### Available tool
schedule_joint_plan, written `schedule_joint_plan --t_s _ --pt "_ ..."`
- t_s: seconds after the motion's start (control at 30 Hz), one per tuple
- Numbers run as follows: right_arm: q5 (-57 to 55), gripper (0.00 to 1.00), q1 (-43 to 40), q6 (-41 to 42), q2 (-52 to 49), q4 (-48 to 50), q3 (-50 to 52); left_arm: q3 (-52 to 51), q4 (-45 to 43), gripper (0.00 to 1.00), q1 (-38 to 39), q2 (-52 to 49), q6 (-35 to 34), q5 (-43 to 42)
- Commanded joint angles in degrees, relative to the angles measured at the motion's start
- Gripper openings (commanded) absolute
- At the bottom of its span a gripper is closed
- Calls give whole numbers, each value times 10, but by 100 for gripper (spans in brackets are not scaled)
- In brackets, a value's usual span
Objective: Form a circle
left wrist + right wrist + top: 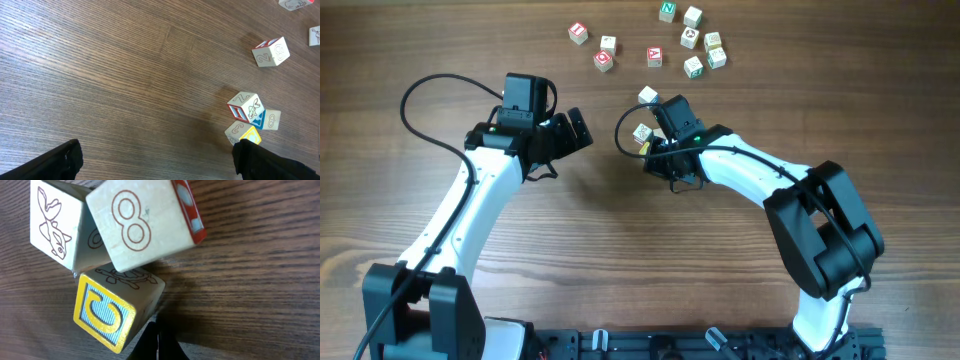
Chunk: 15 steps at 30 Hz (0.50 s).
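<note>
No circle shows, only loose pale wooden letter cubes. In the right wrist view, three cubes huddle together: one with an 8 (145,222), one with an animal drawing (55,222), and a yellow-framed C cube (107,312). My right gripper (159,341) is shut and empty, its tips against the C cube's lower right edge. From overhead this cluster (642,133) lies half hidden under the right gripper (653,138). The left gripper (576,130) is open over bare wood to the left, and the same cluster (246,107) lies by its right finger (265,162).
Several more cubes are scattered along the far edge, from a red-faced one (578,32) to a group at the right (701,42). One cube (648,96) sits alone just beyond the right gripper. A black cable (620,128) loops beside the cluster.
</note>
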<state>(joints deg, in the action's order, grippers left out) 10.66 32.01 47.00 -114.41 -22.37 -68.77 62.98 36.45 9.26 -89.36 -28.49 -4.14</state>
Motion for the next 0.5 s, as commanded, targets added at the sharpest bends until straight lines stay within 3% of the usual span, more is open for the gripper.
schedule_joint_plan --t_s 0.0,0.47 --pt "-24 5 3 12 -24 -15 18 0 0 100 -2 1 11 6" --pt "-51 5 -12 12 -24 9 17 0 0 100 -2 1 11 6"
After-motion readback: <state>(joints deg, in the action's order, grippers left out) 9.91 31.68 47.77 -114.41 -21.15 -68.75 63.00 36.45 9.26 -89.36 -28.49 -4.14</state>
